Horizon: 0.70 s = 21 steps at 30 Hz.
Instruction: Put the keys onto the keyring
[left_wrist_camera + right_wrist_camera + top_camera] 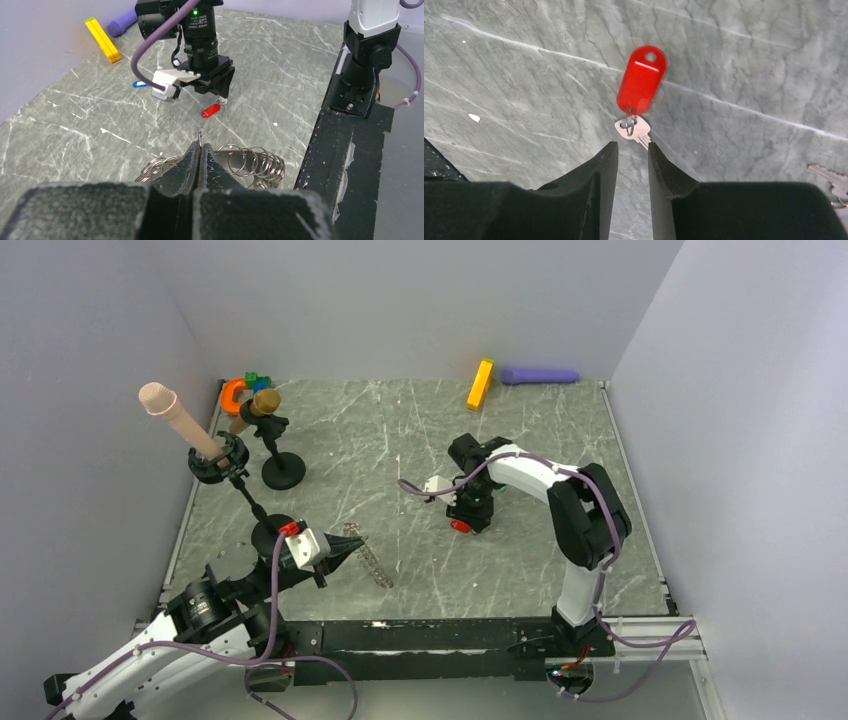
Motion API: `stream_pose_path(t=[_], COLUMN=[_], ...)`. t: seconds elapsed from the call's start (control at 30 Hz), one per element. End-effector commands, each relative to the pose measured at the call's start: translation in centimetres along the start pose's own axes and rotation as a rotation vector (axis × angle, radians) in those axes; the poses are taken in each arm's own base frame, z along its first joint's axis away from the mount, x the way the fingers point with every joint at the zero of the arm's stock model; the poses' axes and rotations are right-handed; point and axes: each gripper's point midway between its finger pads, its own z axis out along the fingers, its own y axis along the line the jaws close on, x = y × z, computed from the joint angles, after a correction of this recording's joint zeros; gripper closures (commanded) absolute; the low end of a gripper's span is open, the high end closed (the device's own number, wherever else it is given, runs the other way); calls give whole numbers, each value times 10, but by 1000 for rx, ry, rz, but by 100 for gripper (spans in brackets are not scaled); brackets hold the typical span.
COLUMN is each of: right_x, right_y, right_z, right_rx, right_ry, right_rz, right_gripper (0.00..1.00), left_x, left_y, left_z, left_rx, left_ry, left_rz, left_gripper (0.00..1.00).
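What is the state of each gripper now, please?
Left gripper: closed on the keyring.
Right gripper: slightly open, red key tip between its fingers.

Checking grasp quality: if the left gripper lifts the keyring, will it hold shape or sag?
Probably holds its shape: the keyring is a springy metal coil, already held up in the air. The left gripper pinches one ring, and the rest stretches out to both sides.

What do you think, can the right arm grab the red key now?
Probably yes. The right gripper hangs just above the red key with its jaws a little apart, and the key's metal end lies right at the gap between them. Nothing sits in the way; there is only bare table around it.
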Motion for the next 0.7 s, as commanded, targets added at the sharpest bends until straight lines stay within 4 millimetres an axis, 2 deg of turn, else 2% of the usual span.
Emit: stream_pose_path(t=[0.0,0.13,0.23,0.33,0.37,0.47,0.67], right_x=[-11,-14,-15,-13,-7,-7,-11], right_y=[0,2,-1,1,5,14,3], right_z=[-20,-26,-39,-47,-44,-41,-28], right_rx=[29,11,8,55,65,98,120], right_ry=[-100,-169,-297,-457,-487,-556,-593], right_rz=[9,30,51,-48,-87,-211,-224], right_gripper=[66,65,64,62,61,59,59], left_x=[-26,-27,-27,-27,-26,-27,-29], left_y=[2,2,2,3,2,3,2], left_z=[0,0,-2,-3,-3,-2,0], left_rx=[-11,-8,-12,-14,-13,-15,-9], left_ry=[-88,-89,-91,-99,-100,-98,-99], left_rz=[-17,-18,-21,-18,-18,-14,-13], left_gripper=[100,100,100,100,100,100,100])
